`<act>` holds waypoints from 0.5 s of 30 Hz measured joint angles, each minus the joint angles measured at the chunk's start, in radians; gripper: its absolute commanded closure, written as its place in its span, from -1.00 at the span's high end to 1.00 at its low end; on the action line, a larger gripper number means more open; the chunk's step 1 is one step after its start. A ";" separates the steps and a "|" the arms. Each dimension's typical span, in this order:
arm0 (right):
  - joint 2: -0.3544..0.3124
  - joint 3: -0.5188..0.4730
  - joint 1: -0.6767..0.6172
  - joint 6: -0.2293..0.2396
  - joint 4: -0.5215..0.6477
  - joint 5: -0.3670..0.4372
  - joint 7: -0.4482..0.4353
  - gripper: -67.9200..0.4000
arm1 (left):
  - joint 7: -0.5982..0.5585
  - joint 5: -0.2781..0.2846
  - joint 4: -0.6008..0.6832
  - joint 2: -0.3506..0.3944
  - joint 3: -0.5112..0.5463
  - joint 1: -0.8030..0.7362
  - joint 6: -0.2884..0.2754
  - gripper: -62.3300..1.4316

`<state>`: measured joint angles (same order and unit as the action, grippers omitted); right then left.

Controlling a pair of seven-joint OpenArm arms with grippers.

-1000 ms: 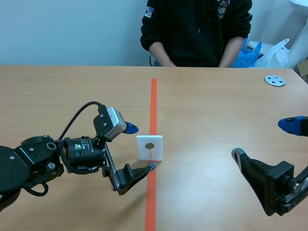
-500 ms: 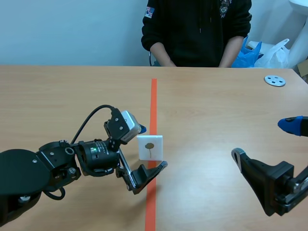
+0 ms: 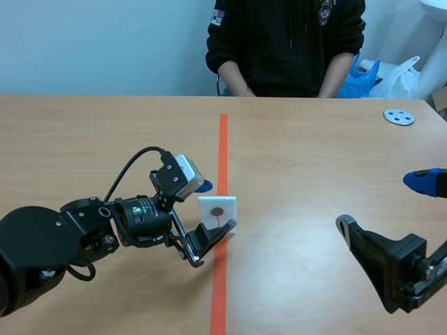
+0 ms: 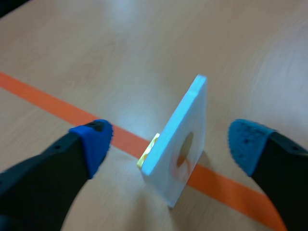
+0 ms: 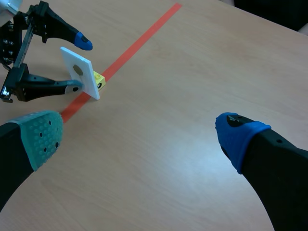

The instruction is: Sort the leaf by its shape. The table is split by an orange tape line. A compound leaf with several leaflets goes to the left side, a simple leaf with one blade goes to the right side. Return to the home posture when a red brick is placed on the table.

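The white leaf card (image 3: pixel 217 212), showing 1 round blade on a stalk, stands upright on the orange tape line (image 3: pixel 223 146), with a small yellow block (image 5: pixel 99 81) behind it. The left gripper (image 4: pixel 169 144) is spread wide, 1 finger on either side of the card, gripping nothing. The right gripper (image 5: pixel 140 137) also gapes empty, well apart from the card.

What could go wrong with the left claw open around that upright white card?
The white card stands on edge with only a small yellow block at its base; if one finger of the left claw touches first, it may topple. The card also sits angled between the pads, so closing could twist it or let it slip.
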<state>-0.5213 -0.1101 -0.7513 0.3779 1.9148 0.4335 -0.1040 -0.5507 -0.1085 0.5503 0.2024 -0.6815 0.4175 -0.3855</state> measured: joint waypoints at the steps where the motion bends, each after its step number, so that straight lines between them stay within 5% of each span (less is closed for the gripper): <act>1: 0.000 0.000 0.000 0.000 0.000 0.000 0.000 1.00 | -0.008 0.000 0.000 -0.001 0.000 -0.002 0.000 0.28; 10: 0.000 0.000 0.000 0.000 0.000 0.000 0.000 1.00 | -0.016 0.001 0.000 0.000 0.000 -0.002 0.000 -0.39; 15: 0.000 0.000 0.000 0.000 0.000 0.000 0.000 1.00 | 0.025 0.002 0.000 0.000 0.000 -0.002 0.000 -0.41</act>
<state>-0.5213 -0.1101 -0.7513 0.3779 1.9148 0.4335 -0.1040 -0.5259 -0.1062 0.5503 0.2024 -0.6815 0.4156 -0.3851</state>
